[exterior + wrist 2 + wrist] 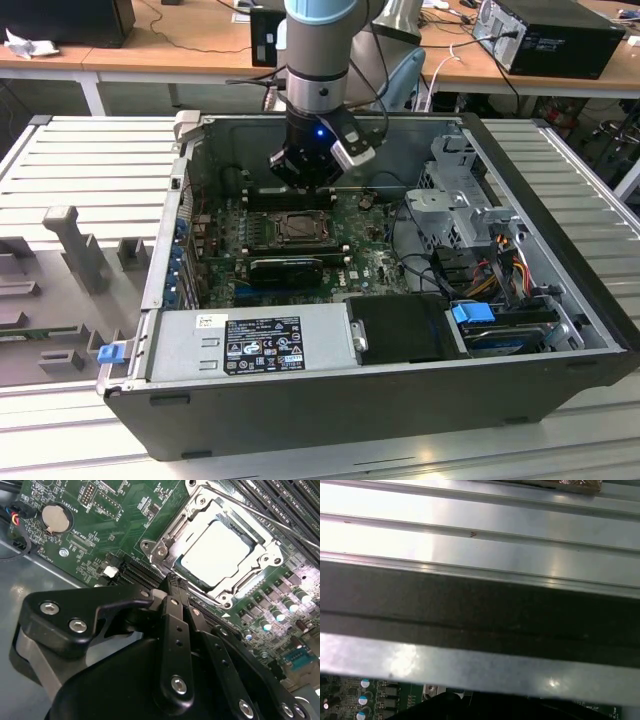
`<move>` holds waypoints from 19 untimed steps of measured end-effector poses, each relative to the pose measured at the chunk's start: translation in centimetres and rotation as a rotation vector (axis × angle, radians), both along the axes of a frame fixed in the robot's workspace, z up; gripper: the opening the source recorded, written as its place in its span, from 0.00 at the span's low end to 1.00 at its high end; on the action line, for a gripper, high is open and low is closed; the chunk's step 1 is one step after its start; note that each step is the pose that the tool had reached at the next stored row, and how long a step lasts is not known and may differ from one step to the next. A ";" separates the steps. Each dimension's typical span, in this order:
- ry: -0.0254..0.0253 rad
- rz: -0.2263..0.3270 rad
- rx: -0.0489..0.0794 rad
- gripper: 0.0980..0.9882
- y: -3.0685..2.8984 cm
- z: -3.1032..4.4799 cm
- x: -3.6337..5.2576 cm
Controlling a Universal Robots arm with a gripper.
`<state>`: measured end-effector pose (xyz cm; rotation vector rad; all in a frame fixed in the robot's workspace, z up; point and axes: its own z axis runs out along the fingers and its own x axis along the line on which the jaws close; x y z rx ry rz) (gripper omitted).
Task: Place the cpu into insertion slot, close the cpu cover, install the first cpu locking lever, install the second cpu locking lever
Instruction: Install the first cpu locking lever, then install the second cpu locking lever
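Gripper (172, 582) is hanging over the board, fingers looking pressed together with nothing between them, tip just beside the socket's lower left corner in the second wrist view. The chip (216, 547) is sitting in the socket (159, 550), upper right of that frame, cover (260, 542) lying down around it. A thin lever rod (235, 506) is crossing above; can't tell if it's latched. Risk: the tip scraping board (100, 530) parts or skidding off the lever. The open computer case (560, 230) is holding board, drive cage (455, 190) and power supply (250, 342).
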<state>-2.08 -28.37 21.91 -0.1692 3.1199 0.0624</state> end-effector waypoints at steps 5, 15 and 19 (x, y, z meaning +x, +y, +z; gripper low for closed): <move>0.0000 0.000 0.000 0.01 -0.30 0.00 0.00; 0.0000 0.000 0.000 0.01 -1.29 0.00 0.00; 0.0001 0.000 0.000 0.01 -1.34 0.38 0.00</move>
